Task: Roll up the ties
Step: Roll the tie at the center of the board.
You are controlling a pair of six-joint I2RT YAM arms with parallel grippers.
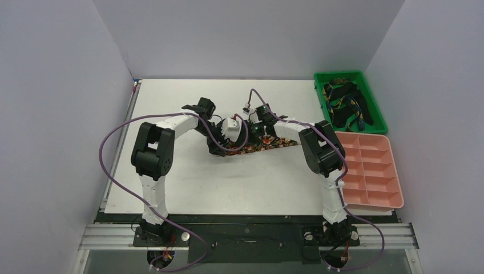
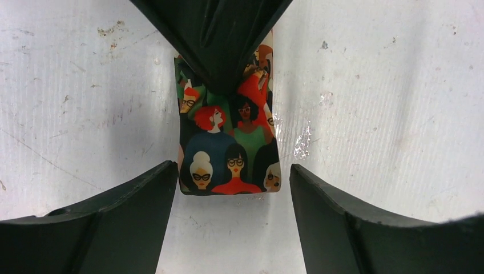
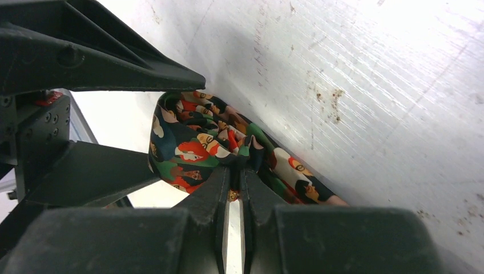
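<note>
A tie (image 1: 268, 145) with a red, orange and green print of faces lies across the middle of the table. My right gripper (image 3: 235, 168) is shut on a bunched fold of this tie (image 3: 194, 142), where the fabric curls into a loop. In the left wrist view the right gripper's fingers (image 2: 220, 45) come down from the top and pinch the tie (image 2: 228, 142). My left gripper (image 2: 232, 171) is open, with one finger on each side of the tie's folded end, not touching it. In the top view both grippers meet over the tie's left end (image 1: 225, 149).
A green bin (image 1: 319, 85) at the back right holds several dark ties (image 1: 342, 105) with yellow and blue patterns. A pink compartment tray (image 1: 371, 171) stands in front of it. Purple cables loop beside both arms. Grey walls close in the table.
</note>
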